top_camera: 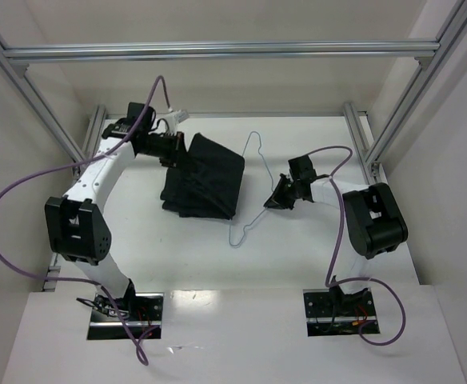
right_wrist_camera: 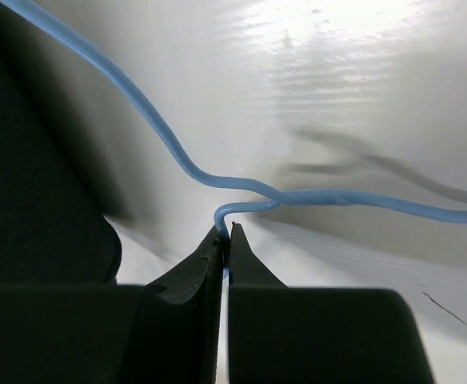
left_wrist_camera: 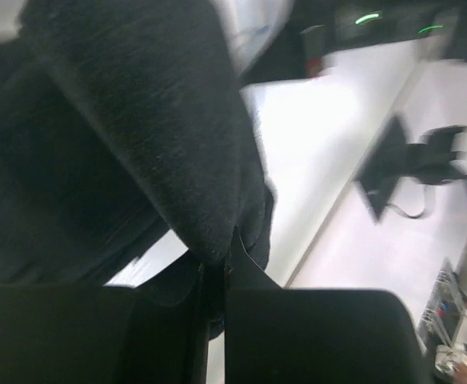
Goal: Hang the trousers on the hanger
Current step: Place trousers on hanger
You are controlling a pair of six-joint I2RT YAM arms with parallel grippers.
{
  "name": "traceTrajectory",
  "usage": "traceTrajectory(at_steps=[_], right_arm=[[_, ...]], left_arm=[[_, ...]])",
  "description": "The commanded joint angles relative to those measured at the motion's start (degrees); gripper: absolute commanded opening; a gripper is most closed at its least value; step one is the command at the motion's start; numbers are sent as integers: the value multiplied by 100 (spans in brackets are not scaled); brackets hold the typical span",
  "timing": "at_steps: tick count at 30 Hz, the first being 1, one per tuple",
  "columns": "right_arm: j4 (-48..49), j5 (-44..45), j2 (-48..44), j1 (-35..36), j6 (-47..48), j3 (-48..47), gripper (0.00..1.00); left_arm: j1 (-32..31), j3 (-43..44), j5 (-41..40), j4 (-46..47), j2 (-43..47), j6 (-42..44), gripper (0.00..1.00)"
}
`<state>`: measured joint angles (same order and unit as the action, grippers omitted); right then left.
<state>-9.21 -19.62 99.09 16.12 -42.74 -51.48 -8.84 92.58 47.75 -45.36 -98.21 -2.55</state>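
The black trousers lie folded on the white table, left of centre. My left gripper is shut on their upper left edge and holds that fold high above the table. In the left wrist view the cloth hangs bunched from the closed jaws of the left gripper. The light-blue wire hanger lies just right of the trousers. My right gripper is shut on its wire near the twisted neck. In the right wrist view the hanger rises from the closed jaws of the right gripper, and the trousers are dark at the left.
Silver aluminium frame bars cross the back and run down both sides. Purple cables loop off both arms. The right arm's elbow sits near the table's right edge.
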Motion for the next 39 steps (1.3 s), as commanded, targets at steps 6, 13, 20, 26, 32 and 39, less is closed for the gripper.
traceTrajectory(at_steps=[6, 13, 20, 26, 32, 39], right_arm=[[-625, 819, -135, -214, -33, 7, 0], [-749, 1074, -759, -214, 20, -116, 0], [-248, 741, -1444, -214, 240, 51, 0], [112, 626, -2402, -214, 301, 51, 0], [578, 520, -2886, -214, 249, 103, 0], [175, 809, -3062, -74, 485, -807, 0]], left_arm=[[330, -2302, -2180, 1591, 426, 774, 1], [330, -2894, -3788, 2260, -232, 773, 2], [383, -2455, -4011, 2207, -1209, 607, 24], [383, -2121, -3878, 1944, -1454, 439, 45], [383, -1954, -2801, 1593, -1569, 439, 77], [383, -1849, -1752, 1487, -570, 492, 99]])
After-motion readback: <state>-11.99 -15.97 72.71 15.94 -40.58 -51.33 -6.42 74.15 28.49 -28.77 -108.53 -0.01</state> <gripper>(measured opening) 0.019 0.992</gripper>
